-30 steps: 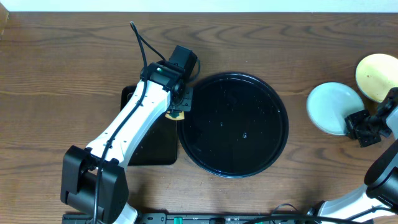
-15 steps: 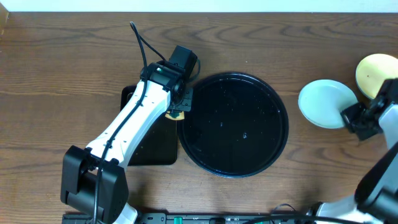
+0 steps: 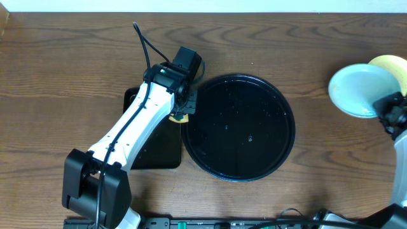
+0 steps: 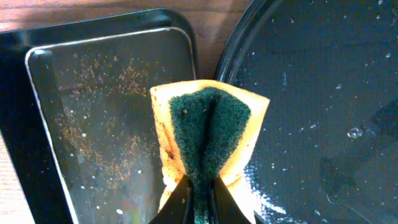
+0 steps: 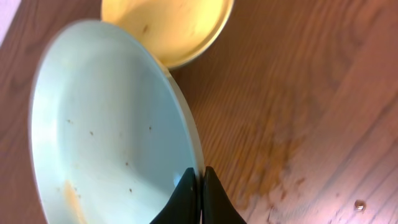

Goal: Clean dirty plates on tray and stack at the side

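Observation:
The large round black tray (image 3: 238, 127) holds only water droplets; it also shows in the left wrist view (image 4: 323, 93). My left gripper (image 3: 182, 116) is shut on a folded yellow-and-green sponge (image 4: 208, 134) over the tray's left rim. My right gripper (image 3: 389, 113) is shut on the rim of a mint-green plate (image 3: 359, 89), held tilted above the wood and partly over the pale yellow plate (image 3: 391, 67). In the right wrist view the mint plate (image 5: 112, 124) carries small specks and the yellow plate (image 5: 165, 25) lies behind it. A third plate is out of view.
A smaller rectangular black tray (image 3: 152, 143) lies left of the round tray, under my left arm; it shows wet and speckled in the left wrist view (image 4: 93, 112). Brown wood-grain tabletop (image 3: 76, 76) surrounds everything. The plates are near the table's right edge.
My right gripper has lifted the mint plate and carried it right and up, so it now overlaps the yellow plate. The left arm and sponge have not moved.

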`<state>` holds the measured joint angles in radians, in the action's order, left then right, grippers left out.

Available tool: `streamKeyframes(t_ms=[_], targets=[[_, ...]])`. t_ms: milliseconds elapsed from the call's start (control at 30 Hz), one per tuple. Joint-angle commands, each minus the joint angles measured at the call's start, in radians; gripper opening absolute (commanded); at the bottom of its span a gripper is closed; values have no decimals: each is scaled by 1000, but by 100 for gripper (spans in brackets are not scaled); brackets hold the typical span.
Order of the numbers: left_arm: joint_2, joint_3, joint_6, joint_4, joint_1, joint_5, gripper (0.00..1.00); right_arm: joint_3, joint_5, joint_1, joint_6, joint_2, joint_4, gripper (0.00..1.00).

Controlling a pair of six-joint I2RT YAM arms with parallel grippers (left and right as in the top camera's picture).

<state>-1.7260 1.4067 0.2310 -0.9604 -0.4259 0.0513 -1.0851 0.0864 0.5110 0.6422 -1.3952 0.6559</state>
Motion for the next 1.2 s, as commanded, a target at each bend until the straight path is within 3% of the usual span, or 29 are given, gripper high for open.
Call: streamKeyframes(t_ms=[0, 400, 867, 900, 1000, 1033, 1167], targets=[[-2, -4, -14, 2, 7, 1, 8, -7, 40, 78, 20, -22, -41, 2], [-2, -4, -29, 2, 7, 1, 8, -76, 29, 261, -13, -136, -122, 1], [-2, -4, -37, 2, 7, 1, 8, -82, 8, 280, -11, -226, -181, 1], [-2, -4, -37, 2, 7, 1, 8, -82, -4, 280, -11, -226, -174, 2], [-2, -4, -37, 2, 7, 1, 8, -82, -57, 280, -8, -226, -142, 43], [-2, -4, -36, 3, 7, 1, 8, -82, -78, 280, -12, -227, -140, 48], [-2, -4, -37, 3, 7, 1, 8, -82, -151, 275, -49, -243, -152, 50]])
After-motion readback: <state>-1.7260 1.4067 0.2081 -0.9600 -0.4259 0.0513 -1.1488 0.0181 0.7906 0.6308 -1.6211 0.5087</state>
